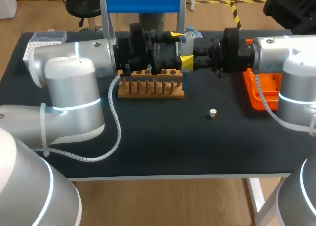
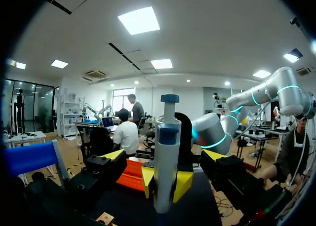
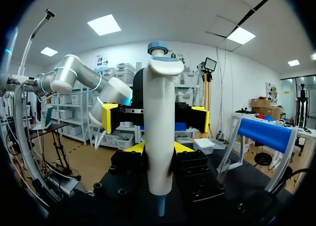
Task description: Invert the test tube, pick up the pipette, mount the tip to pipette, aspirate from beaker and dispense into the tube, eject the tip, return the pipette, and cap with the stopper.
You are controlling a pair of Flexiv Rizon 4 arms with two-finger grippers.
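A white pipette [image 1: 189, 37] with a blue top stands upright above the back of the table, my right gripper [image 1: 186, 58] shut on its body. In the right wrist view the pipette [image 3: 159, 132] rises between my own yellow tips [image 3: 159, 148]. My left gripper [image 1: 178, 48] faces it from the other side, open, with one wide-spread finger on either side of the pipette [image 2: 165, 137] and touching nothing. A small white stopper [image 1: 213, 113] lies on the dark mat right of centre. The wooden tube rack [image 1: 150, 83] stands under the two grippers; the arms hide part of the tube and the beaker.
An orange tray [image 1: 259, 95] sits at the right under my right arm. A white tip box [image 1: 44, 38] is at the back left corner. A stand with a blue bar [image 1: 143, 1] rises behind the rack.
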